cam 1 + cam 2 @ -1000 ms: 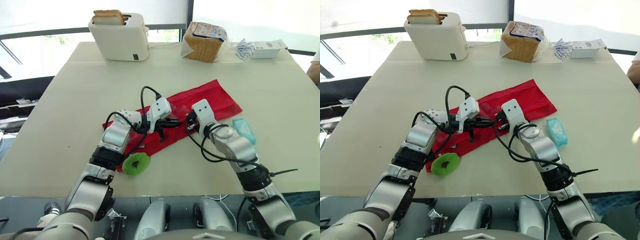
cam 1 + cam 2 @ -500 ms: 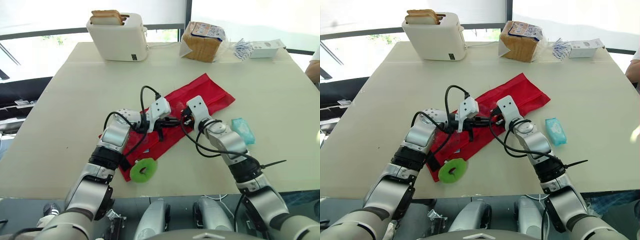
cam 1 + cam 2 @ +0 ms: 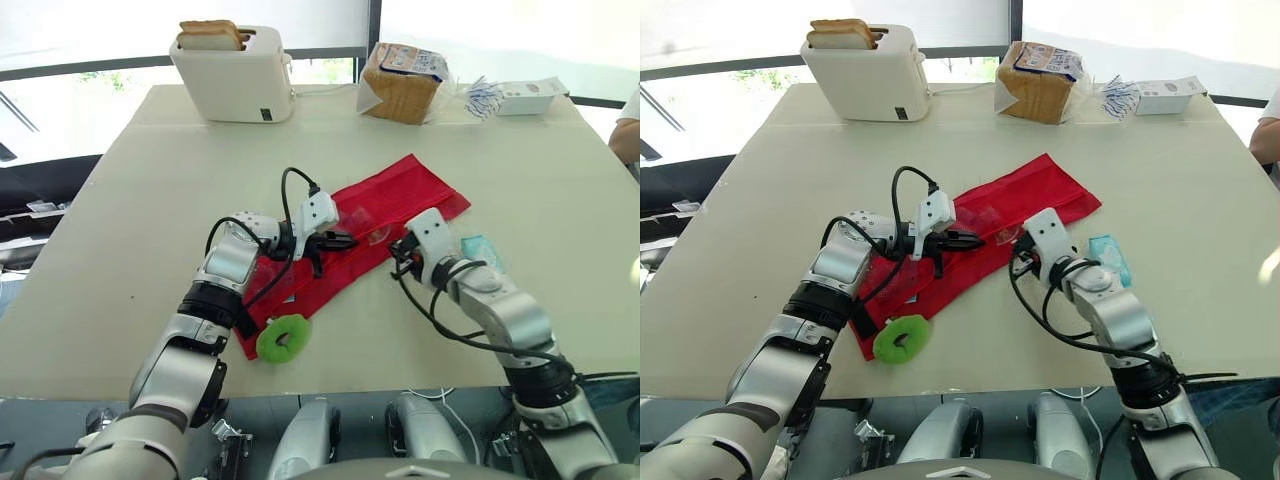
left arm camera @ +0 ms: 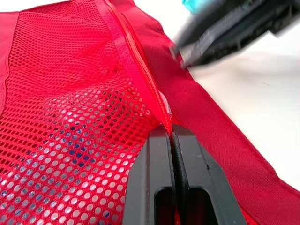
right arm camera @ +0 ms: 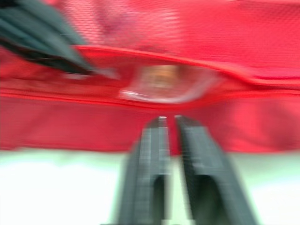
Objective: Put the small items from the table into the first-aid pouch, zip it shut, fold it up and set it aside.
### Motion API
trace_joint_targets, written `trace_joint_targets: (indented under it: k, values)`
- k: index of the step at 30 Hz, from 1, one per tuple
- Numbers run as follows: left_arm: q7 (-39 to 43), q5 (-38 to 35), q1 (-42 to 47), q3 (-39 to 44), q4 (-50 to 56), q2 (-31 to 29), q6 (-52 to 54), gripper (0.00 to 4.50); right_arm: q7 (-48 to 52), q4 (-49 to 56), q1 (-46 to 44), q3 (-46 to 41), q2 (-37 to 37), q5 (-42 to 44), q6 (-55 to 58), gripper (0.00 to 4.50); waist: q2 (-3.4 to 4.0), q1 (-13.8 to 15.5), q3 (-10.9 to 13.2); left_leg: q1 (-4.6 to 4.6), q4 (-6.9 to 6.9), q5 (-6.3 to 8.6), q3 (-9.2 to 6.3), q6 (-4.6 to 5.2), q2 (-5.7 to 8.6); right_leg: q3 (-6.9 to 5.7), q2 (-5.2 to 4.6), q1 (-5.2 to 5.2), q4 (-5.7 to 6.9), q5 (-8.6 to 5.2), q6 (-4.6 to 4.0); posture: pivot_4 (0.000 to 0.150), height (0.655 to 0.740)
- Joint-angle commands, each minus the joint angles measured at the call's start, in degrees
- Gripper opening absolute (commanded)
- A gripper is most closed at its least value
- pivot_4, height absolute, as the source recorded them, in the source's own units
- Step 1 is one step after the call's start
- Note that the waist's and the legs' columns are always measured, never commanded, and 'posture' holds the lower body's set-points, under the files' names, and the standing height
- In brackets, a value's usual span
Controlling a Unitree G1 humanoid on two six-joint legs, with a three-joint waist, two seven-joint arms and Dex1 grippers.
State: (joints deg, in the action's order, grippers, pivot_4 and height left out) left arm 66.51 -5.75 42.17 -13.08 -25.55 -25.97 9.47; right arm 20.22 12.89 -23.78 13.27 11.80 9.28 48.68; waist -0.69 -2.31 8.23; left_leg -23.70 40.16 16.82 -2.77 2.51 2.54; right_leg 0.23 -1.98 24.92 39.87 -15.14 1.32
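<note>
1. Pouch [image 3: 420,190], red with a mesh panel, lies flat and unfolded in the middle of the table [image 3: 150,200]. It runs on a slant from its near-left corner to its far-right corner.
2. At that near-left corner a green ring [image 3: 283,337] lies flat on the table, touching the pouch's edge.
3. The right gripper [image 5: 168,121] sits low over the pouch's near long edge. Its jaws are a narrow gap apart with nothing between them, and they point at the zipper mouth.
4. A teal packet [image 3: 484,248] lies on the table outside the pouch, just beside the right wrist and partly hidden by it.
5. The left gripper [image 3: 338,242] reaches across the pouch from the left. Its jaws are pressed together on the zipper line, with red fabric pinched between them, next to the mesh.
6. Between the two grippers the zipper gapes, and a clear packet [image 3: 1005,235] shows in the opening.
7. At the far edge of the table, well apart from the pouch, stand:
   - a white toaster [image 3: 235,72] with bread slices in its slots;
   - a bagged loaf [image 3: 405,82];
   - the gathered blue-and-white striped end of the loaf's bag;
   - a small white box [image 3: 530,95].
</note>
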Motion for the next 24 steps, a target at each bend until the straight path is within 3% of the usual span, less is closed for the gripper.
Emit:
trace_joint_targets:
  k: [1,8,11,13,16,18,21,22,24]
  values:
    - [0.68,-0.15,0.77,0.24,1.32,-0.07,-0.82,0.00,-2.54,-7.65,-4.76,-0.34,-2.50,-2.35,-5.66,0.11,0.00,0.19,0.00,0.00,0.00,0.00,0.00,0.00,0.01,0.00,-0.01,0.00,0.00,0.00,0.00,0.150,0.7400]
    - [1.92,0.54,-0.17,-0.99,2.40,-0.19,-2.18,0.00,-1.46,-26.05,-12.06,-0.03,-5.05,-5.80,-22.26,0.11,0.02,-0.14,0.01,0.02,-0.02,-0.03,-0.04,-0.06,0.05,-0.02,-0.02,0.02,0.00,0.00,0.00,0.150,0.7400]
    - [2.04,1.89,0.72,-1.72,0.45,-0.48,-5.21,0.00,5.80,-16.25,-5.95,-1.88,-0.28,-1.58,-20.54,0.11,0.03,0.35,0.02,-0.03,-0.01,-0.04,-0.12,-0.06,0.07,-0.07,-0.05,0.00,-0.03,0.00,0.00,0.150,0.7400]
    - [2.36,2.56,1.47,-1.69,-1.32,-0.91,-7.02,0.00,8.71,-9.01,-1.55,-3.69,3.13,0.82,-19.51,0.62,0.04,0.43,0.02,-0.06,0.03,-0.03,-0.29,-0.06,0.16,-0.02,-0.06,-0.06,-0.07,0.00,0.00,0.150,0.7400]
    - [4.08,3.40,2.77,-1.53,-4.45,-2.50,-10.53,0.00,15.28,6.40,7.53,-8.88,10.16,8.05,-17.07,1.98,0.05,0.69,0.03,-0.06,0.06,-0.03,-0.30,-0.05,0.17,0.02,-0.05,-0.07,-0.05,-0.02,0.05,0.150,0.7400]
    - [10.58,1.56,2.94,-0.96,-6.20,-5.28,-14.85,0.00,19.20,18.55,14.98,-16.24,16.39,14.12,-15.13,2.69,0.08,0.81,0.05,-0.06,0.04,-0.03,-0.30,-0.05,0.16,0.02,-0.05,-0.06,-0.02,-0.03,0.05,0.150,0.7400]
    - [17.22,2.88,5.19,-1.25,-14.44,-10.12,-26.12,0.00,23.79,30.81,24.03,-26.48,24.03,22.04,-12.89,4.15,0.10,0.07,0.07,-0.03,-0.02,-0.02,-0.27,-0.04,0.10,0.05,0.00,-0.08,-0.05,-0.03,0.05,0.150,0.7400]
    - [16.85,4.72,6.96,-1.61,-19.09,-11.40,-31.42,0.00,24.41,33.21,26.10,-29.67,25.67,24.43,-12.35,4.42,0.09,-0.05,0.06,0.03,-0.04,-0.02,-0.26,-0.03,0.05,0.06,0.04,-0.11,-0.05,-0.03,0.05,0.150,0.7400]
    - [15.48,7.84,10.81,-2.29,-27.53,-13.02,-38.87,0.00,24.65,35.98,28.74,-34.57,27.72,28.37,-11.22,4.42,0.08,0.40,0.07,0.13,-0.04,0.03,-0.30,0.06,0.02,-0.01,0.07,-0.23,-0.03,-0.04,0.04,0.150,0.7400]
